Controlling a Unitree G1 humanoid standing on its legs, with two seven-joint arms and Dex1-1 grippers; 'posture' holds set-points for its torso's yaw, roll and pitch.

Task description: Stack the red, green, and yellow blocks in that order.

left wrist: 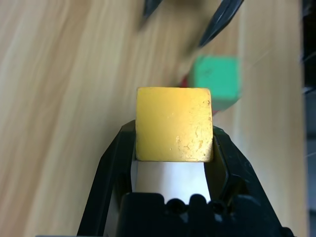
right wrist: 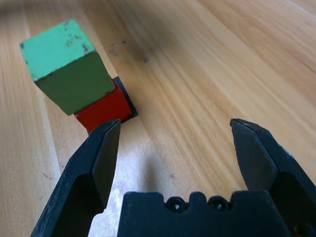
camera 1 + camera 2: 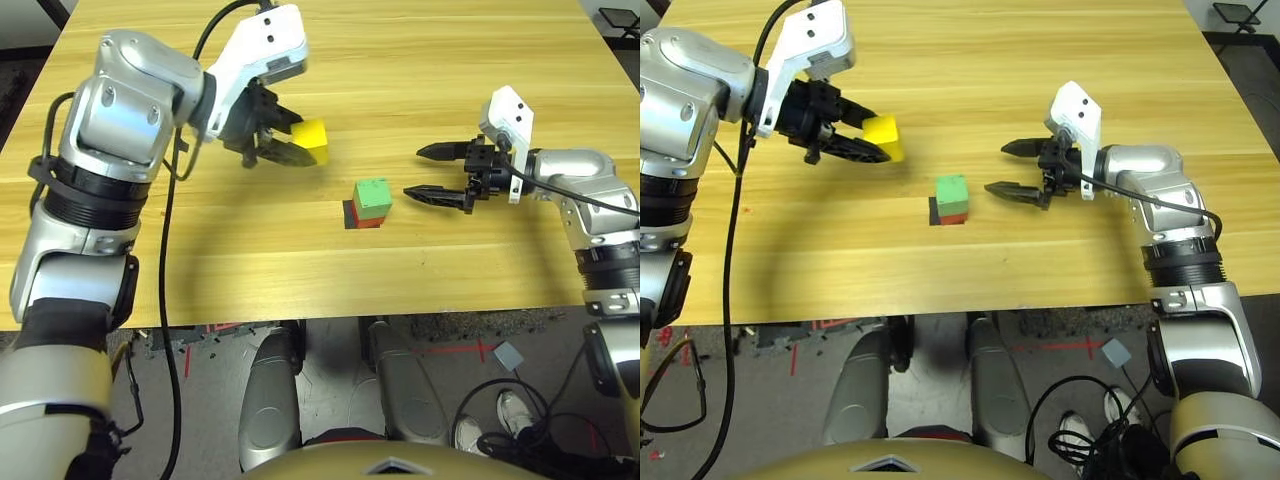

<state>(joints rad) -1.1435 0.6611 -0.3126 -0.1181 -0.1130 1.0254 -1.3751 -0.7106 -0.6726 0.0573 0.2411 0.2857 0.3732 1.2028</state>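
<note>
The green block [image 3: 373, 197] sits on top of the red block [image 3: 367, 221], slightly askew, on a flat black square patch [image 2: 129, 102] near the table's middle. My left gripper [image 3: 292, 143] is shut on the yellow block [image 1: 174, 124] and holds it above the table, left of and behind the stack. My right gripper [image 3: 432, 171] stands open just right of the stack, its fingers [image 2: 96, 157] pointing at it with nothing between them.
The wooden table [image 3: 450, 80] stretches wide behind and around the stack. A black cable [image 3: 168, 300] hangs from my left arm over the table's front edge. Floor and loose cables [image 3: 500, 400] lie below that edge.
</note>
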